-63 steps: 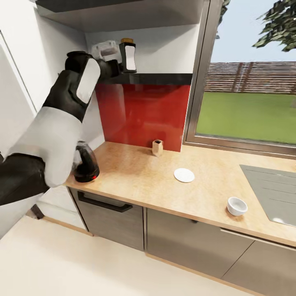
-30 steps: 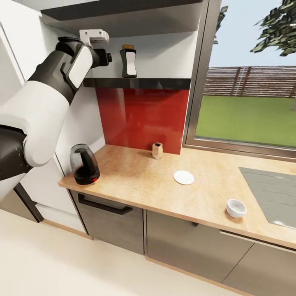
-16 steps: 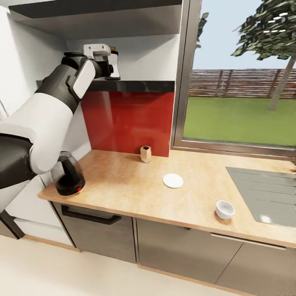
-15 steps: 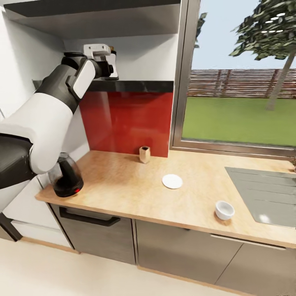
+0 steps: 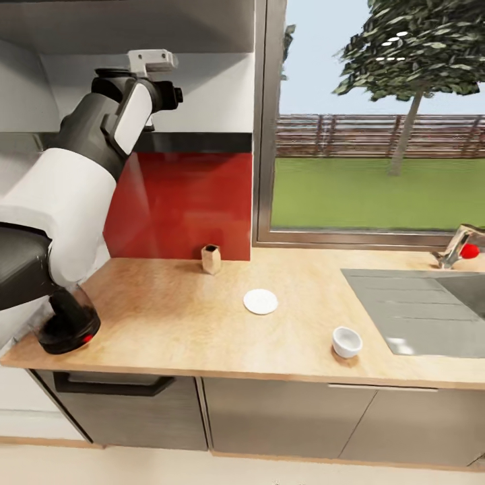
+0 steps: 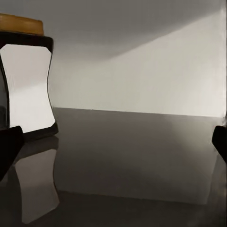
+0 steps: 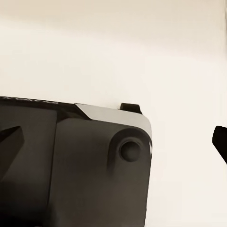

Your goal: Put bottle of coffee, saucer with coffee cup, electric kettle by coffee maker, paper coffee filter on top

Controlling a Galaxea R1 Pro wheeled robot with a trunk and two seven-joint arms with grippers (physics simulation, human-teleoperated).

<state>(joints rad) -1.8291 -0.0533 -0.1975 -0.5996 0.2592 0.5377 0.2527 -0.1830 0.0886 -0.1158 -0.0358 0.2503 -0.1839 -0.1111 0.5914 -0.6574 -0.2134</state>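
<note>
As head cam panned right, now shows left claw [image 6: 113,142] agape at shelf beside bottle of coffee [image 6: 27,78], prob. ungrasped; right claw [image 7: 113,142] spread, idle.

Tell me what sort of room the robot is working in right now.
A home kitchen, by the look of it: a wood-edged countertop with a sink under a garden window, and an electric kettle standing at the counter's end.
</note>
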